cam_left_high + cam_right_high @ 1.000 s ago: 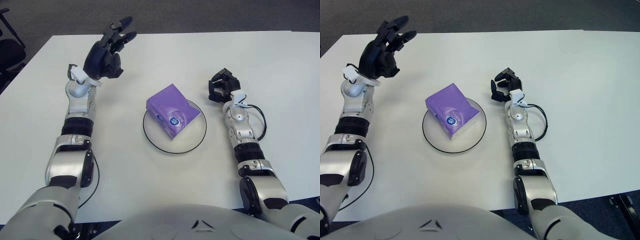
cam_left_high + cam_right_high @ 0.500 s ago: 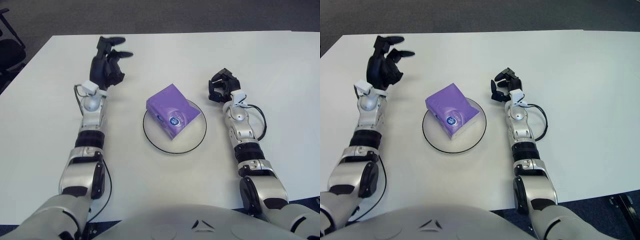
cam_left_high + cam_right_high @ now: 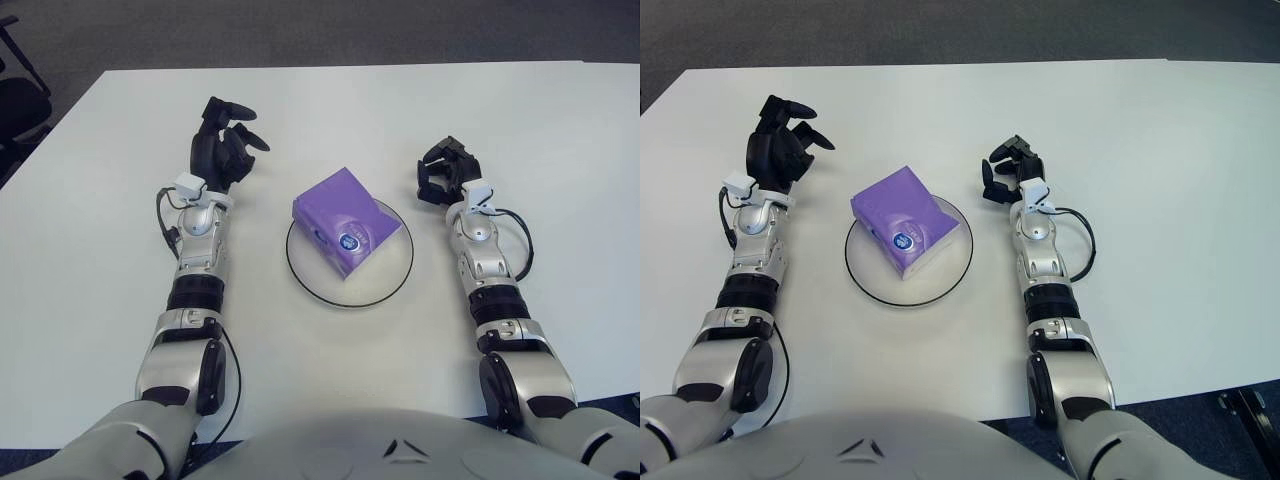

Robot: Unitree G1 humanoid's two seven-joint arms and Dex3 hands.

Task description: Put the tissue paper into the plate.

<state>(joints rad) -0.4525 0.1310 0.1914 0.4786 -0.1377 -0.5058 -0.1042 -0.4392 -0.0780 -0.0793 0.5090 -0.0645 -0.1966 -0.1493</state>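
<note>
Now the purple plastic-wrapped pack of tissue paper (image 3: 347, 219) lies inside the round white plate with a thin dark rim (image 3: 396, 283), tilted so one corner points toward the robot and the far-left corner overhangs the plate's edge a little. The plate sits on the white table (image 3: 560, 130), between the two arms.

The black three-fingered left hand (image 3: 222, 148) shows to the left of the plate, well apart from the pack, with its fingers mostly closed and nothing in them. Compared with a second ago, this hand has dropped from its raised position near the far edge of the table and drawn in closer to the plate and to the robot's body; the forearm now runs almost straight up the view.

The black right hand (image 3: 441, 170) shows to the right of the plate, fingers curled inward on nothing, in the same spot as before. Pack and plate have not shifted.
</note>
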